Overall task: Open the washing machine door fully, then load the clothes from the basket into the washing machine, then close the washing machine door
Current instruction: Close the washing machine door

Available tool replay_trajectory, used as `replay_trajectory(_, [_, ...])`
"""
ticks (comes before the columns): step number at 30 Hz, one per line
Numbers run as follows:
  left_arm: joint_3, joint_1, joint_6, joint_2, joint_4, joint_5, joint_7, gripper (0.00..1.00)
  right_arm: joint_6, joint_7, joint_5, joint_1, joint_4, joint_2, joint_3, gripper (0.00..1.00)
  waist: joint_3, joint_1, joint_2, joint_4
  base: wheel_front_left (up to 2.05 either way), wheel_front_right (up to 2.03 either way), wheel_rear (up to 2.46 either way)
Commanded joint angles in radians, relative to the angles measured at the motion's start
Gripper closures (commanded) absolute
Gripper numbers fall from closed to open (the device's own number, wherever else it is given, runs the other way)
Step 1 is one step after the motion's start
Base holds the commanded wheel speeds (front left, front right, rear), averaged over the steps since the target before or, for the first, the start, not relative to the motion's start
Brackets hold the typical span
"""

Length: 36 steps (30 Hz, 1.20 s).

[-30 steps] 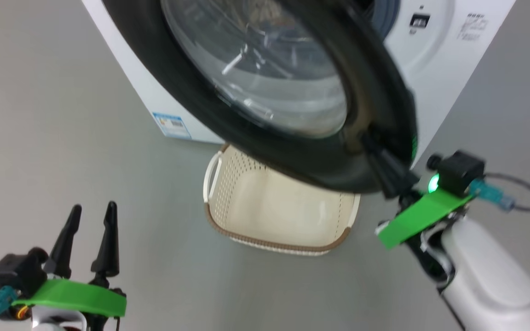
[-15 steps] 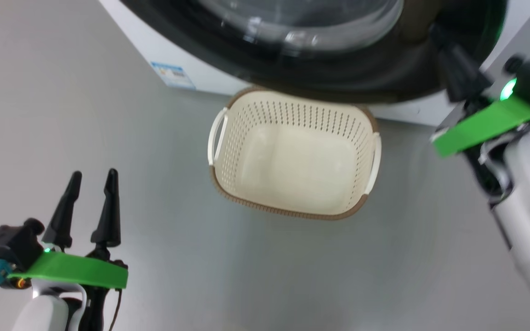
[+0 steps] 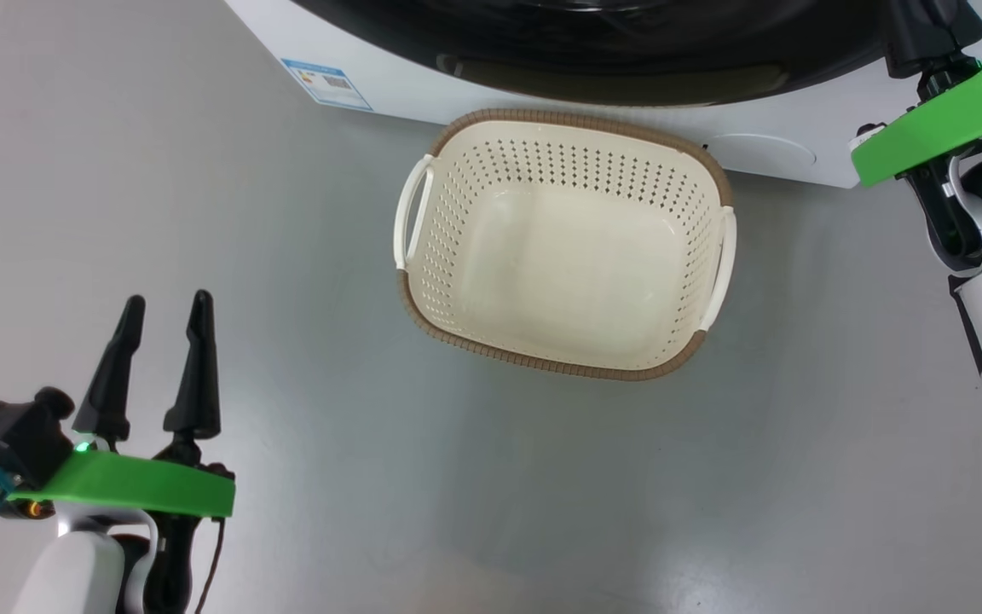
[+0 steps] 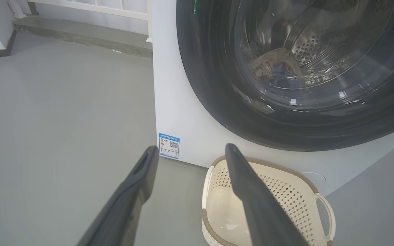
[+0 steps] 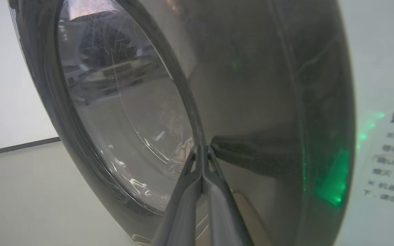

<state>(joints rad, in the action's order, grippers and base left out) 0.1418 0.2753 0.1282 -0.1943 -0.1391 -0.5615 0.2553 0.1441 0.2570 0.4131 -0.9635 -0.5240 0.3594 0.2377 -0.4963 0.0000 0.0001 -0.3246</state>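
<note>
Grey floor [image 3: 201, 213], basket [image 3: 559, 149] by washing machine [image 4: 180, 112], clothes [image 4: 275, 66] within; left tool [image 3: 167, 298] agape, right tool [image 5: 202, 150] closed, both empty.

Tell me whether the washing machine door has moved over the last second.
Yes. The washing machine door has swung toward the white front of the washing machine: earlier it overhung the basket, now it lies against that front.

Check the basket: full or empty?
Empty. The basket shows a bare cream floor, no cloth in it. The clothes sit behind the washing machine door glass.
</note>
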Motion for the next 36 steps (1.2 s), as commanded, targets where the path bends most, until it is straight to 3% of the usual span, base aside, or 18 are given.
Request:
replay_trajectory(1, [-0.042, 0.023, 0.002, -0.032, 0.02, -0.002, 0.006, 0.0, -0.013, 0.005, -0.01, -0.025, 0.009, 0.01, -0.017, 1.0, 0.005, 0.0, -0.0001, 0.003, 0.0, 0.0, 0.0])
replay_trajectory(12, [-0.029, 0.022, 0.002, -0.036, 0.007, 0.003, 0.006, 0.0, -0.013, 0.005, 0.012, 0.046, 0.012, -0.011, -0.009, 1.0, 0.059, 0.0, -0.0001, 0.035, 0.0, 0.0, 0.0])
replay_trajectory(13, [-0.026, 0.022, 0.002, -0.037, 0.004, 0.004, 0.006, 0.0, -0.013, 0.005, 0.017, 0.058, 0.016, -0.011, -0.005, 0.87, 0.067, 0.0, -0.0001, 0.038, 0.0, 0.0, 0.0])
replay_trajectory(14, [-0.023, 0.022, 0.002, -0.038, 0.002, 0.005, 0.006, 0.0, -0.013, 0.005, 0.021, 0.07, 0.02, -0.011, -0.002, 0.57, 0.076, 0.0, -0.0001, 0.042, 0.0, 0.0, 0.0])
replay_trajectory(15, [-0.022, 0.022, 0.002, -0.039, 0.0, 0.005, 0.006, 0.0, -0.013, 0.005, 0.025, 0.082, 0.025, -0.011, 0.002, 0.09, 0.085, 0.0, -0.0001, 0.046, 0.0, 0.0, 0.0])
replay_trajectory(16, [-0.021, 0.022, 0.002, -0.04, -0.002, 0.005, 0.006, 0.0, -0.013, 0.005, 0.03, 0.095, 0.03, -0.011, 0.005, 0.0, 0.095, 0.0, -0.0001, 0.051, 0.0, 0.0, 0.0])
replay_trajectory(36, [-0.028, -0.063, 0.002, -0.053, -0.024, 0.018, 0.006, 0.0, -0.013, 0.005, 0.052, 0.388, 0.188, -0.08, 0.028, 0.0, 0.31, 0.0, -0.0001, 0.231, 0.0, 0.0, 0.0])
